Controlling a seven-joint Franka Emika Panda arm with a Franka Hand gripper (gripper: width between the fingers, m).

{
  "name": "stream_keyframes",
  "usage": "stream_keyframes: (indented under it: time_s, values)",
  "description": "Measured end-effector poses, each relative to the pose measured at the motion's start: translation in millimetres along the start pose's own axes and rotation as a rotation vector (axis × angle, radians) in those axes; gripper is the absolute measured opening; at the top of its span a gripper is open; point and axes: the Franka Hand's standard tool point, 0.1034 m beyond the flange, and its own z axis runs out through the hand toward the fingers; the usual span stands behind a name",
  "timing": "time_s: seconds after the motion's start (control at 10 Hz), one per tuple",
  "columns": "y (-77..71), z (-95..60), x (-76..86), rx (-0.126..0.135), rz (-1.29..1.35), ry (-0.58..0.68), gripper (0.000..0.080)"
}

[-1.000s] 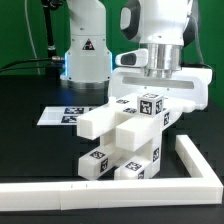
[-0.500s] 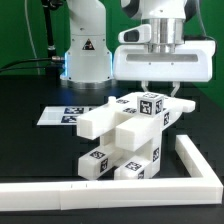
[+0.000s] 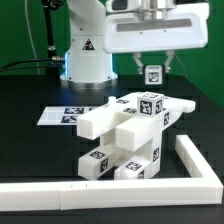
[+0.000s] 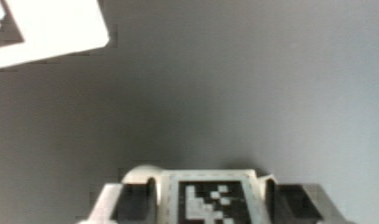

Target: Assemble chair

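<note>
Gripping a tagged white piece (image 3: 153, 73): the pincer (image 3: 153, 66), part-closed.

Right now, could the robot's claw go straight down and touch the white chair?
Probably yes. The gripper hangs right above the chair with only open air between them. But its fingers are already shut on a small tagged piece, which would reach the chair first.

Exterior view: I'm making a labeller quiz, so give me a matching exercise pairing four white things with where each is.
Things:
1 small tagged piece
2 stacked chair parts
3 marker board
4 border rail

Places:
A lying flat behind the stack
B in the air, in the gripper jaws
C along the front
D mid-scene

Pairs: 1-B, 2-D, 3-A, 4-C
</note>
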Motion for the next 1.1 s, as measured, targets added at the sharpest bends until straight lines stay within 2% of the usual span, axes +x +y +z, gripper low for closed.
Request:
stream_keyframes:
  time_s: [0.1,0.2,0.5,0.6,0.7,0.8,0.9,1.1]
  values:
    - [16.4,-4.0,22.8,-0.006,-0.037,0.019,0.0285]
    - [26.4,-4.5,39.7,-0.015,-0.058,0.043,0.0285]
    - [25.2,-0.5,37.3,-0.021,-0.048,0.038,0.0285]
    - [26.5,2.4,37.6,-0.027,-0.055,0.036,0.0285]
    - [29.2,8.1,44.6,-0.048,-0.071,0.028,0.0285]
    - [27.8,-3.0,57.4,-0.047,-0.089,0.034,0.0285]
    - [31.7,-17.6,69.8,-0.034,-0.113,0.057,0.0285]
    - [41.6,-25.7,99.4,-0.042,-0.157,0.084,0.0285]
